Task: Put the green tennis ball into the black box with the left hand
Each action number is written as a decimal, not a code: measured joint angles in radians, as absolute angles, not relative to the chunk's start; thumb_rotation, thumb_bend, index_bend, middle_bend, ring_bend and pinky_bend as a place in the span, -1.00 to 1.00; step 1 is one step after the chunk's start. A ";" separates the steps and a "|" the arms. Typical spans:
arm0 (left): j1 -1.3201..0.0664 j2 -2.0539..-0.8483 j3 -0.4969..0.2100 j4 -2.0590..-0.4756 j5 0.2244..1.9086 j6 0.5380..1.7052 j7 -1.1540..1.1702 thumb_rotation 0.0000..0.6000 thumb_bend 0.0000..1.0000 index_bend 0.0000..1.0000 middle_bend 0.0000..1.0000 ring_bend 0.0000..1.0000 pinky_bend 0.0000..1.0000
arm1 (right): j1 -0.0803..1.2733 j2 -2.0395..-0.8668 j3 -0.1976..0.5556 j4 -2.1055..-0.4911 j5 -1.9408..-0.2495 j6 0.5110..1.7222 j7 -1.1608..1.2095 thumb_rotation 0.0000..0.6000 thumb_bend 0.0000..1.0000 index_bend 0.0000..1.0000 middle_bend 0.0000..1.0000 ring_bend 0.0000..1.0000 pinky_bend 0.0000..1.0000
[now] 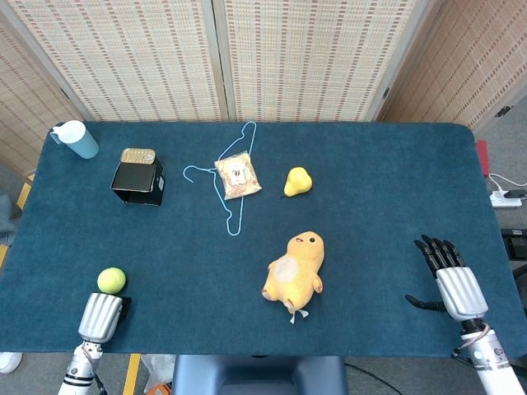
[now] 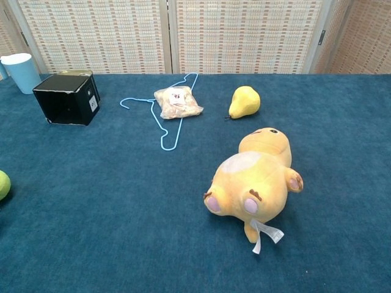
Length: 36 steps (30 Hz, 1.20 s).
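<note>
Lay untouched near the table's front left edge: small round fuzzy green tennis ball (image 1: 111, 280), just ahead of the silver-backed left hand (image 1: 100, 317), fingers hidden, so cannot tell whether apart or curled. Stood well beyond on the blue cloth, the square black box (image 1: 137, 183), still to be reached. Poised above the table at far right with fingers spread and nothing held, right hand (image 1: 451, 280), probably parked clear.

tennis ball (image 2: 3, 184) (chest view) edge-cropped

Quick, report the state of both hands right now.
Left hand: near the tennis ball, not holding it; open or closed cannot be told.
Right hand: open, fingers spread, holding nothing.
</note>
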<state>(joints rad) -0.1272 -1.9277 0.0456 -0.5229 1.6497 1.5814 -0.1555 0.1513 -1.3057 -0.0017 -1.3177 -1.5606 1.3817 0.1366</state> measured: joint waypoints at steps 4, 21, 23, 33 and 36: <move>-0.127 -1.934 0.049 -0.509 1.646 1.572 -0.149 1.00 0.75 1.00 1.00 1.00 1.00 | 0.154 -1.306 -0.002 -1.314 -1.563 1.380 0.142 1.00 -1.00 -1.00 -1.00 -1.00 -1.00; -0.143 -1.944 0.043 -0.474 1.616 1.523 -0.154 1.00 0.75 1.00 1.00 1.00 1.00 | 0.157 -1.304 -0.009 -1.314 -1.581 1.389 0.146 1.00 -1.00 -1.00 -1.00 -1.00 -1.00; -0.145 -1.944 0.041 -0.475 1.614 1.520 -0.155 1.00 0.75 1.00 1.00 1.00 1.00 | 0.158 -1.304 -0.010 -1.314 -1.582 1.387 0.144 1.00 -1.00 -1.00 -1.00 -1.00 -1.00; -0.174 -1.950 0.036 -0.473 1.606 1.479 -0.157 1.00 0.75 1.00 1.00 1.00 1.00 | 0.162 -1.306 -0.011 -1.318 -1.582 1.381 0.130 1.00 -1.00 -1.00 -1.00 -1.00 -1.00; -0.195 -1.953 0.031 -0.473 1.602 1.461 -0.163 1.00 0.75 1.00 1.00 1.00 1.00 | 0.163 -1.307 -0.010 -1.320 -1.579 1.380 0.125 1.00 -1.00 -1.00 -1.00 -1.00 -1.00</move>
